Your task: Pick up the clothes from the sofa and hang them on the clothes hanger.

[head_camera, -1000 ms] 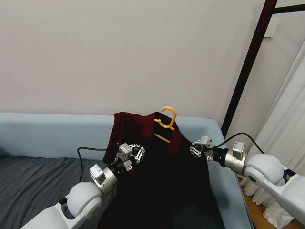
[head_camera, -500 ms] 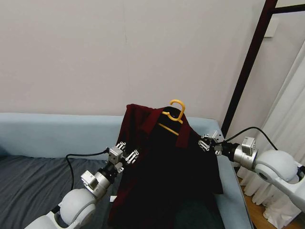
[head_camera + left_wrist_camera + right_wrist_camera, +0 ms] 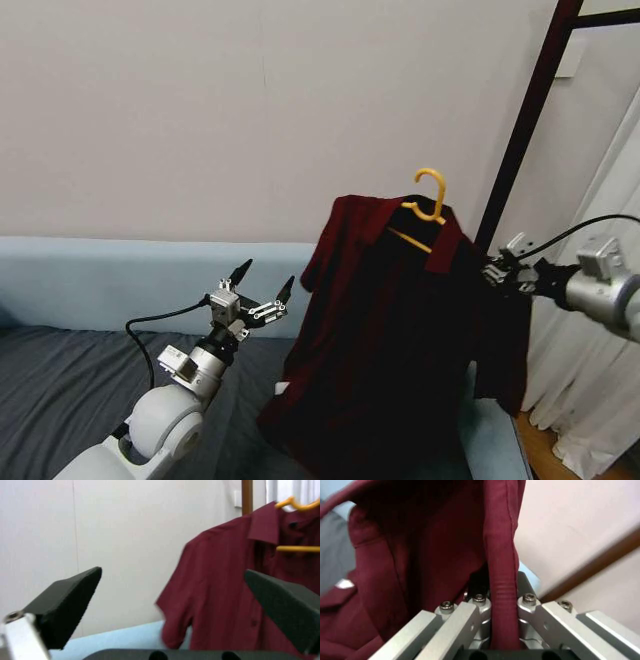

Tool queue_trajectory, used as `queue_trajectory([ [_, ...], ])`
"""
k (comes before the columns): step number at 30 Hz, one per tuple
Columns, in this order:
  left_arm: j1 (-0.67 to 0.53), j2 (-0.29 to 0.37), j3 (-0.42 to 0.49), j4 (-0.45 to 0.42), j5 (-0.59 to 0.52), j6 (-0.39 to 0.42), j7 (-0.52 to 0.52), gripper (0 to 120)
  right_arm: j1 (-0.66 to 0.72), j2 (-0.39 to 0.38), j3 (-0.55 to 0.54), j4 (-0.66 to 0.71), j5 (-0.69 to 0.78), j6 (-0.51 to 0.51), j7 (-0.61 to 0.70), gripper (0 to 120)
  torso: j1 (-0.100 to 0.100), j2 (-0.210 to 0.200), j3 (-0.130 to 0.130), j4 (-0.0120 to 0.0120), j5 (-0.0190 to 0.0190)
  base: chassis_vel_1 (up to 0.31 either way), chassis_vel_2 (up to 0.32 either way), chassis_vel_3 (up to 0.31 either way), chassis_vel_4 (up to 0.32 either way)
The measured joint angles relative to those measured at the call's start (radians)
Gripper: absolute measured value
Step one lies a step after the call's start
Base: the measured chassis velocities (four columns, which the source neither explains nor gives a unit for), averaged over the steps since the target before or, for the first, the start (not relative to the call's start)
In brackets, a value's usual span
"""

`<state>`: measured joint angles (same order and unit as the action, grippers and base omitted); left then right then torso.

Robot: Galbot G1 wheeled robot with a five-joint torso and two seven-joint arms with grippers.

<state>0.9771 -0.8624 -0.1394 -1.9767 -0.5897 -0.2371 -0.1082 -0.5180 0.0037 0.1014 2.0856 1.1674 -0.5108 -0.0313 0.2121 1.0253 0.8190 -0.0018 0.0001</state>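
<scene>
Right tool [image 3: 497, 272], frame right, pinching edge of maroon shirt [image 3: 390, 340] hanging on yellow hanger [image 3: 428, 205], centre-right, above pale blue sofa [image 3: 100, 280]. Left tool [image 3: 265, 278] gaping wide, lower left. Dark rack pole [image 3: 525, 130] crossing upper right before plain wall [image 3: 200, 120].

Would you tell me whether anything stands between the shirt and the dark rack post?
Nothing visible does: the shirt, gripped by the right end effector, hangs just beside the rack post, its yellow hanger hook free.

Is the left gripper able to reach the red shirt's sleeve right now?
Probably yes: the open left gripper faces the red shirt's sleeve with nothing between them; the right gripper holds the shirt up.
</scene>
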Motion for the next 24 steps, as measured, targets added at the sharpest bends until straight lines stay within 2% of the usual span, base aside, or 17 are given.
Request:
queue_trajectory([
  [1, 0.0, 0.0, 0.0, 0.0, 0.0, 0.0, 0.0, 109, 0.0, 0.0, 0.0, 0.0, 0.0, 0.0, 0.0, 1, 0.0, 0.0, 0.0, 0.0, 0.0, 0.0, 0.0, 0.0, 0.0],
  [4, -0.007, -0.007, -0.003, 0.002, 0.0, 0.001, -0.013, 113, -0.005, -0.065, 0.062, 0.015, 0.118, -0.043, 0.052, 1, 0.0, 0.0, 0.0, 0.0, -0.0004, 0.0, 0.0, 0.0, 0.0],
  [8, -0.001, -0.012, -0.009, -0.005, 0.001, 0.001, -0.02, 115, -0.008, -0.068, 0.081, -0.002, 0.155, -0.047, 0.093, 1, 0.0, 0.0, 0.0, 0.0005, -0.0002, 0.0, 0.0, 0.0, 0.0],
  [15, 0.04, -0.012, -0.035, -0.027, 0.022, 0.014, -0.042, 110, -0.002, 0.088, 0.077, -0.16, 0.075, -0.041, 0.227, 1, 0.0, 0.0, 0.0, 0.0007, 0.0003, 0.0, 0.0, 0.0, 0.0],
  [20, 0.05, -0.006, -0.045, -0.028, 0.03, 0.023, -0.047, 104, 0.009, 0.112, 0.076, -0.235, 0.044, -0.062, 0.274, 1, 0.0, 0.0, 0.0, 0.0005, 0.0004, 0.0, 0.0, 0.0, 0.0],
  [24, 0.048, -0.011, -0.047, -0.015, 0.039, 0.03, -0.054, 100, 0.069, 0.113, 0.052, -0.326, 0.04, -0.135, 0.347, 1, 0.0, 0.0, 0.0, 0.0003, 0.0, 0.0, 0.0, 0.0, 0.0],
])
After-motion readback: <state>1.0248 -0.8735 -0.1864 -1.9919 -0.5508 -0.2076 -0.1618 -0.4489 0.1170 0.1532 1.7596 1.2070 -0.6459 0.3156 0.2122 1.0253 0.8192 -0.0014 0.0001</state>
